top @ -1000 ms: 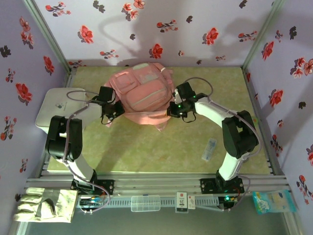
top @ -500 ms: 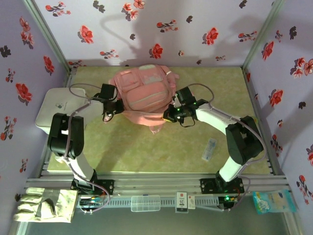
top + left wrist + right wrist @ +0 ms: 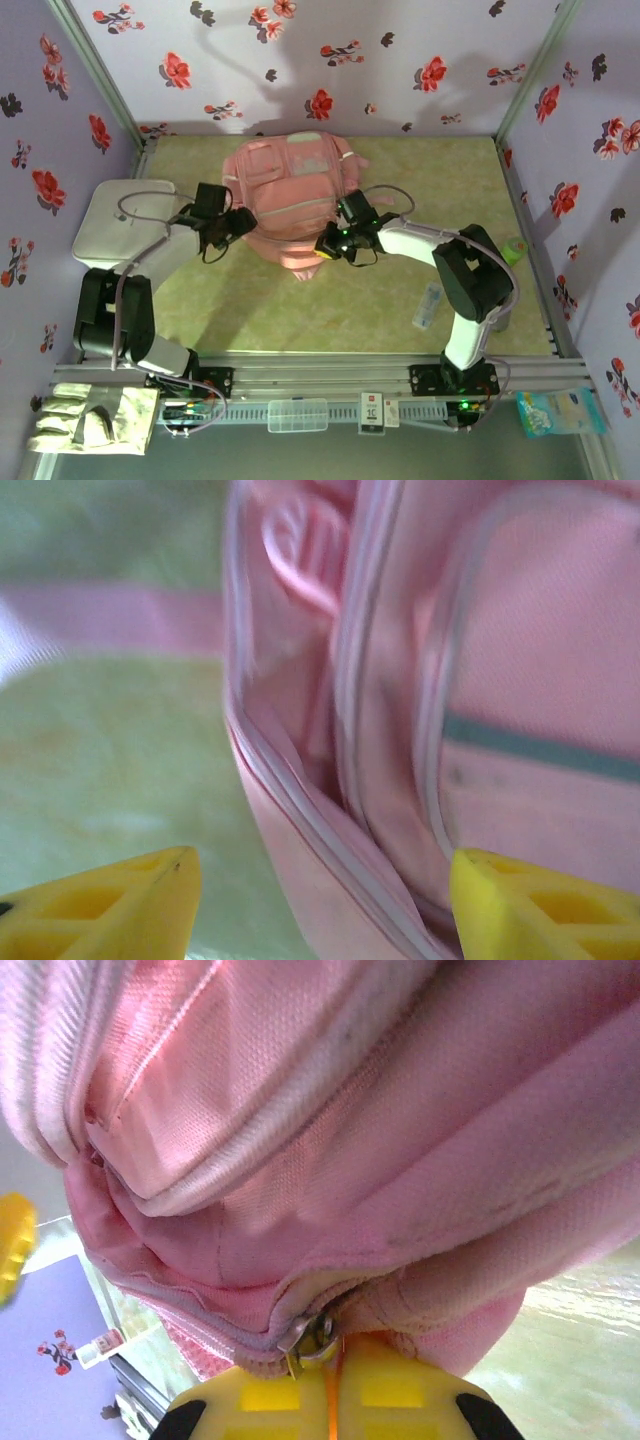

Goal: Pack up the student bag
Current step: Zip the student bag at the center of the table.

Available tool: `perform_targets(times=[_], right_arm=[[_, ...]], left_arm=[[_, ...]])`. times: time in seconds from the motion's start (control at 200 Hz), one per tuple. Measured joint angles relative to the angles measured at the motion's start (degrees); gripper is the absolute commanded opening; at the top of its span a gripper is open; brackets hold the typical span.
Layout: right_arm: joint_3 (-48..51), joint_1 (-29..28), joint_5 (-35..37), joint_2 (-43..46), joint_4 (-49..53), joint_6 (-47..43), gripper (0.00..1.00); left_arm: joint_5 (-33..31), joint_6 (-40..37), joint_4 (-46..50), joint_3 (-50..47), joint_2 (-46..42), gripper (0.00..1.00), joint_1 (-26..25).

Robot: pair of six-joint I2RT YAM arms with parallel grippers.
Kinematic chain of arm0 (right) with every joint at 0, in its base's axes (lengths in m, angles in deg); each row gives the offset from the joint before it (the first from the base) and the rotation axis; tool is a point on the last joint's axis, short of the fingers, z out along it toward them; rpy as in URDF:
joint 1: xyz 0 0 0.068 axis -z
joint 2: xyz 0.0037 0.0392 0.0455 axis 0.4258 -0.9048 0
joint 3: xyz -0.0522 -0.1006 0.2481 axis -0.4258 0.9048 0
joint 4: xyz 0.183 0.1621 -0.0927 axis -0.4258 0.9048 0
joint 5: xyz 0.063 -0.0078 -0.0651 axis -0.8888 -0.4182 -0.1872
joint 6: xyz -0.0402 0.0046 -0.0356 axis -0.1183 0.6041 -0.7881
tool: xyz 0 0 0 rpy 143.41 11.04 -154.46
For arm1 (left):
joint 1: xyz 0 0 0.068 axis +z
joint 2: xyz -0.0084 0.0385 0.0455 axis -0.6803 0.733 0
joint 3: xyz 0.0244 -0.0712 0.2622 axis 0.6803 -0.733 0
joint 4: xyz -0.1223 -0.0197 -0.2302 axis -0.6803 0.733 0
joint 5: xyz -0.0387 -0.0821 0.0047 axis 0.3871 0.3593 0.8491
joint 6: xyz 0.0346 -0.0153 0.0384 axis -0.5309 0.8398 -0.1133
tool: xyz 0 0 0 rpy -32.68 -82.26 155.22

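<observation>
From above: bag [image 3: 295,190] at the back middle of the desk [image 3: 300,320], pocket side up, one hand at each near corner. Left hand [image 3: 243,222] against the bag's left flank; right hand [image 3: 325,247] at the lower right edge. Looks like the opening step, with the zip being worked and nothing visibly packed so far.

On the left wrist: left hand [image 3: 322,880] released. Yellow fingers [image 3: 110,905] well apart, the bag's [image 3: 500,680] piped edge between them and unpinched. Far finger just beside the cloth or touching it, hard to tell which. Blurred throughout.

On the right wrist: right hand [image 3: 337,1360] clenched, fingers pressed together. Zip pull [image 3: 312,1338] right at their tips and seemingly nipped there, though the pinch itself is hidden. Bag's [image 3: 350,1110] folds bulging close above, zip line running left from the pull.

Next move, as a judgement: take a grip with the left hand on cloth near the zip to brace the bag, then draw the pull along its track with the right. Calls for a firm counter-hold, soft cloth being likely to bunch and drag along. Some risk of the small tab slipping out.
</observation>
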Motion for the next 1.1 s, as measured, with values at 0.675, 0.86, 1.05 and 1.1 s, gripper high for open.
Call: perform_targets(times=[0.675, 0.86, 1.05, 1.1], right_arm=[[-2.6, 0.5, -1.4, 0.8, 7.0, -2.3, 0.01], [-3.5, 0.9, 0.8, 1.2, 10.6, -6.4, 0.02], [-5.0, 1.0, 4.2, 2.3, 15.3, -11.9, 0.09], [-5.1, 1.4, 5.3, 3.2, 16.5, -13.3, 0.09]], left_arm=[[3.4, 12.7, -10.7, -1.5, 11.0, 0.21, -5.9], [3.5, 12.4, -10.8, -1.0, 11.4, 0.05, -6.7], [3.4, 11.5, -10.2, -0.5, 11.4, 0.0, -7.3], [3.4, 11.0, -9.9, -0.4, 11.4, 0.0, -7.3]])
